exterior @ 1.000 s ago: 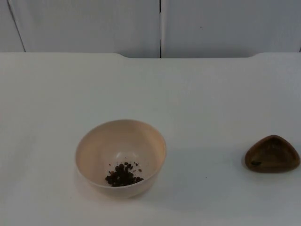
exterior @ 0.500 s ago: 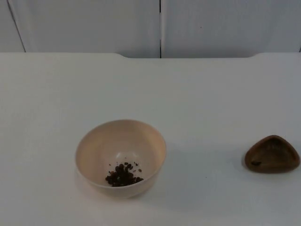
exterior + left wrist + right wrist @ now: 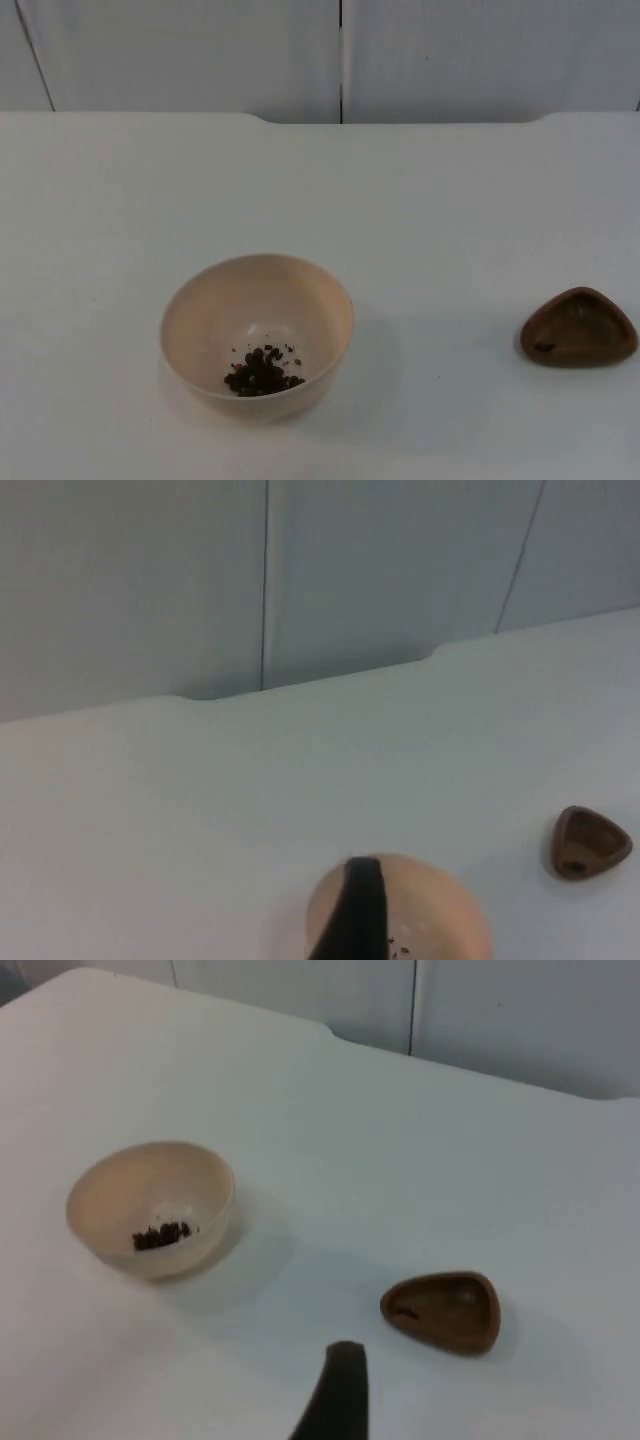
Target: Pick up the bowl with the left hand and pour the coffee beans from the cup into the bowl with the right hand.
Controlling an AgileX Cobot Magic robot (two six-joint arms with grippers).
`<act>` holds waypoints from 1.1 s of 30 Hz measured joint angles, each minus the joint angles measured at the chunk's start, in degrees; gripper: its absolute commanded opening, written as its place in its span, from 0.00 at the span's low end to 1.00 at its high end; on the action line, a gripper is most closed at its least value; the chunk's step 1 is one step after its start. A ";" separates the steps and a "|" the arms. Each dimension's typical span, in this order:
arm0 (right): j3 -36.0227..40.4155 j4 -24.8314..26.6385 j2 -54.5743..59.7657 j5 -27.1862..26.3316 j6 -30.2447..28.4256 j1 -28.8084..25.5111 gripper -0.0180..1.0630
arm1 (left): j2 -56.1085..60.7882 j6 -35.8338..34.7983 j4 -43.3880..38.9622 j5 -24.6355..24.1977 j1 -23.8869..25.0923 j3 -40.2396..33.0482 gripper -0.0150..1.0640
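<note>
The left gripper (image 3: 350, 920) shows one black fingertip, raised above the round beige plastic bowl (image 3: 430, 910); I cannot tell if it is released or clenched. The right gripper (image 3: 335, 1395) also shows one black fingertip, above the white table top (image 3: 450, 220), near the small brown wooden cup with rounded triangle shape (image 3: 442, 1310); its state I cannot tell either. The bowl stands upright on the table and holds a small heap of dark coffee beans (image 3: 262, 371). The cup rests well apart from the bowl, toward the right arm's side, with one dark speck inside. Behind the table stands the grey partition wall (image 3: 200, 50).
</note>
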State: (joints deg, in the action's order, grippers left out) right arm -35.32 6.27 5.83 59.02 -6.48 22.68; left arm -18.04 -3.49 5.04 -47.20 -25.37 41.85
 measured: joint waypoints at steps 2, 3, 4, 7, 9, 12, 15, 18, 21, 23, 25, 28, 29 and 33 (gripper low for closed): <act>1.42 0.00 -3.34 0.96 -0.42 0.00 0.69 | 2.94 0.00 -0.23 0.00 0.00 -1.89 0.69; 1.42 0.00 -3.34 0.96 -0.42 0.00 0.69 | 2.94 0.00 -0.23 0.00 0.00 -1.89 0.69; 2.05 0.00 -4.66 1.33 -0.64 0.00 0.69 | 4.17 0.00 -0.28 -0.11 0.00 -2.69 0.69; 3.13 0.00 -5.62 2.68 -0.98 0.00 0.69 | 8.23 0.00 -0.92 -1.00 0.00 -4.11 0.69; 3.58 0.00 -5.62 3.08 -1.19 0.00 0.69 | 9.33 0.00 -1.20 -1.64 0.00 -4.47 0.69; 5.28 0.00 -5.62 3.17 -1.32 0.00 0.69 | 12.75 0.00 -1.57 -3.64 0.00 -5.50 0.69; 5.71 -0.13 -5.62 3.38 -1.32 0.00 0.69 | 15.07 0.08 -1.57 -5.19 0.00 -6.64 0.69; 5.71 -0.23 -5.62 3.38 -1.40 0.00 0.69 | 17.42 0.08 -1.57 -7.03 0.00 -8.91 0.69; 5.71 -0.23 -5.62 3.38 -1.40 0.00 0.69 | 17.83 0.08 -1.90 -8.29 0.00 -10.48 0.69; 5.71 -0.23 -5.62 3.38 -1.40 0.00 0.69 | 17.83 0.08 -2.70 -10.38 0.00 -11.51 0.69; 5.71 -0.23 -5.62 3.38 -1.40 0.00 0.69 | 17.83 0.08 -3.15 -11.19 0.00 -11.79 0.69; 5.71 -0.23 -5.62 3.38 -1.40 0.00 0.69 | 17.83 0.08 -5.43 -13.51 0.00 -12.90 0.69; 5.71 -0.23 -5.62 3.38 -1.40 0.00 0.69 | 17.83 0.08 -5.68 -14.09 0.00 -13.14 0.69; 5.71 -0.23 -5.62 3.38 -1.40 0.00 0.69 | 17.83 0.08 -6.09 -14.33 0.00 -13.24 0.69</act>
State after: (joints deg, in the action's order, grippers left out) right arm -29.61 6.04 0.21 62.40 -7.88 22.68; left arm -0.21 -3.41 -1.05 -61.53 -25.37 28.60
